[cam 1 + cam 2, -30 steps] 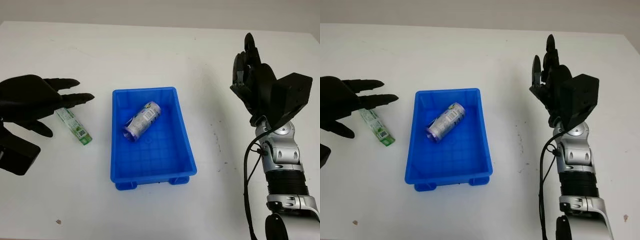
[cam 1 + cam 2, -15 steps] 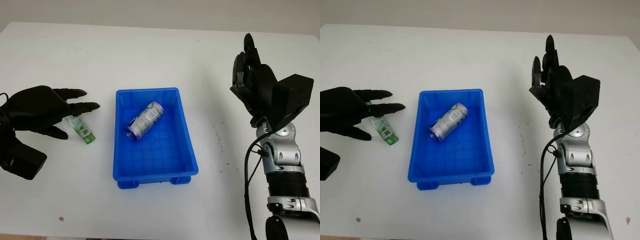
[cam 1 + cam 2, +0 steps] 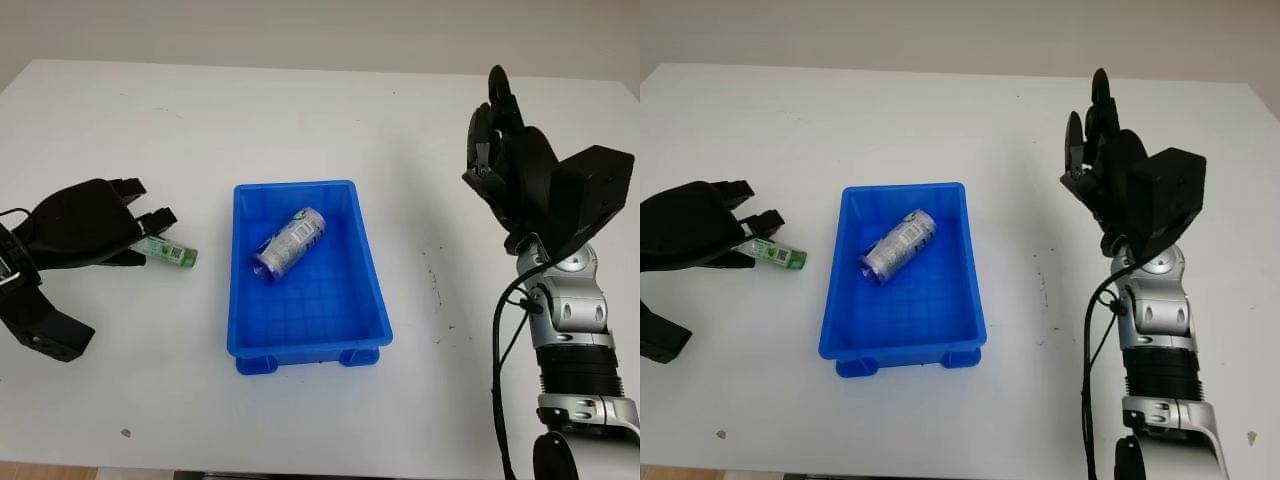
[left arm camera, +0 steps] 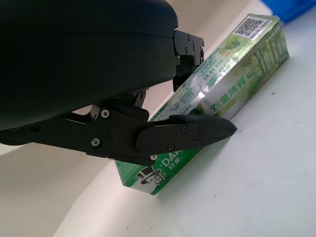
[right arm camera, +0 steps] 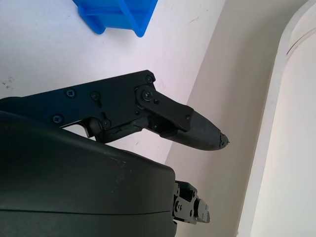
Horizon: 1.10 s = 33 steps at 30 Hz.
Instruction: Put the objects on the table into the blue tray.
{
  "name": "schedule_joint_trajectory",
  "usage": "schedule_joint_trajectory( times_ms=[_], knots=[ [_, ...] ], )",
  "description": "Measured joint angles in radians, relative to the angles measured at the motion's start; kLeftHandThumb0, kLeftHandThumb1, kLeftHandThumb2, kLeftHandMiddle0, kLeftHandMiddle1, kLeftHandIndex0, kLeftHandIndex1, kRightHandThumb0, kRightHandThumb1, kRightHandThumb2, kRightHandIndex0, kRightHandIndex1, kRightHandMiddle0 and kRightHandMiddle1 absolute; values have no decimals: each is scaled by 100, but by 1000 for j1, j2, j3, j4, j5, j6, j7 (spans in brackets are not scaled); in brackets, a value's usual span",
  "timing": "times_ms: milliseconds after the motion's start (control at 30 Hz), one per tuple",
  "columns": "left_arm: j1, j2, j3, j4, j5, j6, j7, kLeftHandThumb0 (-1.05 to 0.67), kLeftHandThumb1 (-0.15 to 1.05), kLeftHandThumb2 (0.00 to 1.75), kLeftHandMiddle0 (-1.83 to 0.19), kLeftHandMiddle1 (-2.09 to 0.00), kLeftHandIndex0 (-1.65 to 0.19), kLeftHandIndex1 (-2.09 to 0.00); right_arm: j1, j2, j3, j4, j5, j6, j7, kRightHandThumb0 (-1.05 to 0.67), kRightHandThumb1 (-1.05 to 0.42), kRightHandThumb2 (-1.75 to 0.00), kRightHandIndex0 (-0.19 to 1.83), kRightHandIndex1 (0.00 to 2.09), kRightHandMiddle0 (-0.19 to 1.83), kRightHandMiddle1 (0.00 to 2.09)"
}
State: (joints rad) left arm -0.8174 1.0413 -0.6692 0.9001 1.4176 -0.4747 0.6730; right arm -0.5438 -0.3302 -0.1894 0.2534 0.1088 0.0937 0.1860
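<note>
At the left of the frame, the left hand (image 3: 85,222) curls its fingers (image 4: 197,131) around the green box (image 3: 170,251), which lies on the white table (image 3: 320,120) just left of the blue tray (image 3: 375,290). The grip looks partly closed, box not yet lifted. In the middle, a can (image 3: 290,241) already lies inside the tray's upper half. At the right, the right hand (image 3: 512,160) is raised above the table, open and holding nothing. One item appears done; the box remains.

Green carton (image 3: 168,251) flat on table left of blue tray (image 3: 372,270); silver can (image 3: 289,242) lying inside tray.
</note>
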Motion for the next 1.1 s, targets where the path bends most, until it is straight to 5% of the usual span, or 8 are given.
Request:
schedule_joint_trajectory(
  times_ms=[100,200,267,400,667,933,1100],
  knots=[
    [5,-2,1,-13,-36,17,-38,-54,105,50,-137,-209,-20,-209,0,0,-1,4,6,-22,8,-53,-105,-85,-19,0,-19,0],
    [15,-1,3,-39,-53,36,-43,-53,105,45,-130,-209,4,-182,0,0,-2,14,13,-29,15,-55,-105,-84,-19,0,-19,0],
    [30,4,16,-78,-80,44,-60,-53,105,41,-124,-209,-21,-204,0,0,-3,24,13,-29,15,-55,-105,-84,-19,0,-19,0],
    [50,5,65,-197,-149,47,-65,-49,105,37,-107,-209,-42,-209,0,0,-2,25,13,-30,16,-56,-105,-83,-19,0,-19,0],
    [48,7,276,-388,-363,49,-149,-49,105,34,-82,-209,-37,-209,0,0,-1,25,10,-28,20,-58,-105,-81,-19,0,-19,0],
    [47,-15,483,-619,-688,-13,-394,-55,105,33,-100,-209,-72,-209,0,6,9,29,17,-29,29,-59,-105,-82,-19,0,-19,0],
    [76,-55,554,-772,-823,-12,-556,-53,105,35,-85,-209,-46,-204,0,6,10,29,20,-24,26,-59,-105,-81,-19,0,-19,0]
  ],
)
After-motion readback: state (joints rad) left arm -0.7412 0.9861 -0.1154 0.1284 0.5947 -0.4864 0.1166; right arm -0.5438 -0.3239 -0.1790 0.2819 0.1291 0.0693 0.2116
